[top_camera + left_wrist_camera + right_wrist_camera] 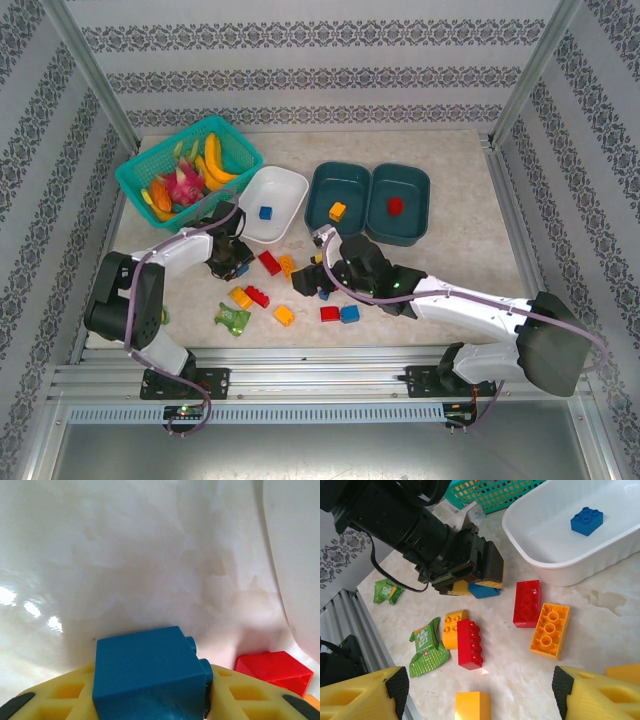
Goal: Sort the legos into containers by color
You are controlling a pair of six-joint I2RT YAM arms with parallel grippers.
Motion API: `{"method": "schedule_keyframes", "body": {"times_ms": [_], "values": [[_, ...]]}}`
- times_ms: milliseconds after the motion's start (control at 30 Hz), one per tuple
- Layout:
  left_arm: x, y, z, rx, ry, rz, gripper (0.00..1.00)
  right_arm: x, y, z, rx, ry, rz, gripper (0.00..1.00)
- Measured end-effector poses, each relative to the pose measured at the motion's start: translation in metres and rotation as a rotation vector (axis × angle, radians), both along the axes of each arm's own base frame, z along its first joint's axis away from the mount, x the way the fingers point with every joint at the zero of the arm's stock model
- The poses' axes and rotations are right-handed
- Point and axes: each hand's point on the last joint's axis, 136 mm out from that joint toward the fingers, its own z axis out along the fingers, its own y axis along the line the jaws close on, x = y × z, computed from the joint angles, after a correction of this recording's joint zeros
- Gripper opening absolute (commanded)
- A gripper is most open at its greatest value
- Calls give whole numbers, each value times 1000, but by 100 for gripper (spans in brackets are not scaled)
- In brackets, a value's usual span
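Blue brick (145, 670): low on the surface (150, 555), just beside the near-left corner of the white tub (290, 190), studs on its right side in the left wrist view.
Left jaws: closed in on the blue brick, yellow fingers (55, 700) against both its sides.
Edges close by: red brick (272, 670) just right of the blue brick; the white tub wall rises at the right.
Open room: bare surface ahead of the left jaws.
White tub: holds a second blue brick (265, 212).
Middle teal tub (322, 180): one yellow brick (337, 211).
Right teal tub (420, 190): one red piece (396, 206).
Right jaws: wide apart and empty, above loose bricks, among them an orange brick (550, 630).
Surface margins: lattice basket (135, 180) far left; green packet (233, 318) near the front edge.
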Motion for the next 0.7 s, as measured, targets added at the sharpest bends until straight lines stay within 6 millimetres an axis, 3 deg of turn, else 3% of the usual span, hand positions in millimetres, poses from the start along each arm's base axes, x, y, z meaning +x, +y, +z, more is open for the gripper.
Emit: {"method": "schedule_keyframes", "body": {"times_ms": [200, 333, 433, 533, 700], "values": [[-3, 8, 49, 41, -76, -54, 40, 12, -4, 7, 13, 0, -50, 77], [20, 2, 95, 36, -177, -101, 41, 32, -13, 19, 39, -4, -134, 77], [45, -5, 115, 38, -217, -138, 41, 46, -18, 32, 61, -18, -186, 78], [75, -14, 113, 48, -213, -177, 40, 60, -20, 49, 86, -34, -232, 77], [110, -28, 78, 74, -134, -237, 41, 77, -24, 67, 100, -56, -289, 77]]}}
